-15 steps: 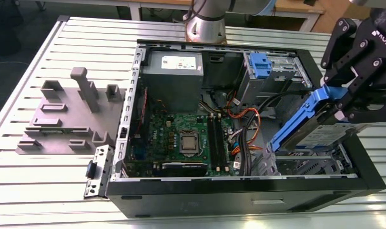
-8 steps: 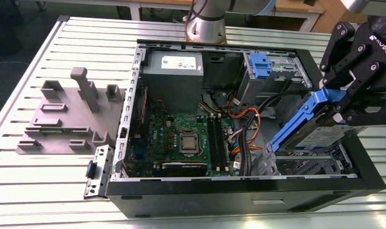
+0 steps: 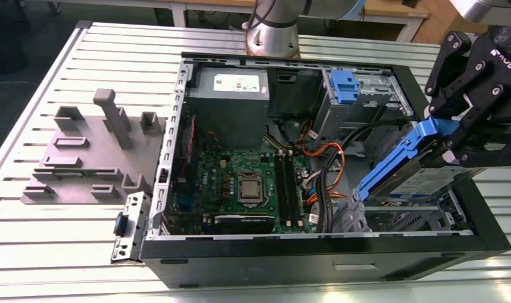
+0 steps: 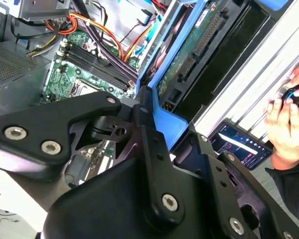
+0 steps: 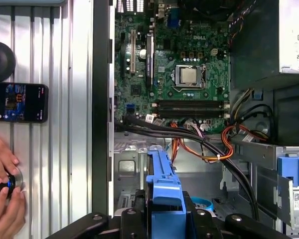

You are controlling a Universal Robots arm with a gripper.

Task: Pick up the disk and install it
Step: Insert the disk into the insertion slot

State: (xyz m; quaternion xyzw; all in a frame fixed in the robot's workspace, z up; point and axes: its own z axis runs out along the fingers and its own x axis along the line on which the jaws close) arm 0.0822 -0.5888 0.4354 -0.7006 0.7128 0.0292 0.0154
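Note:
The disk, a silver drive in a blue carrier, hangs tilted over the metal drive cage at the corner of the open computer case on the exterior view's right. My black gripper is shut on its upper end. In the second wrist view the gripper clamps the blue carrier, and the disk's green circuit-board underside shows beyond. The first wrist view has the carrier running out from between the fingers toward the case floor.
Inside the case lie the motherboard, orange and black cables, a grey power supply and a blue bracket. A grey fixture block sits on the slatted table. A person's hands and a phone are beside the case.

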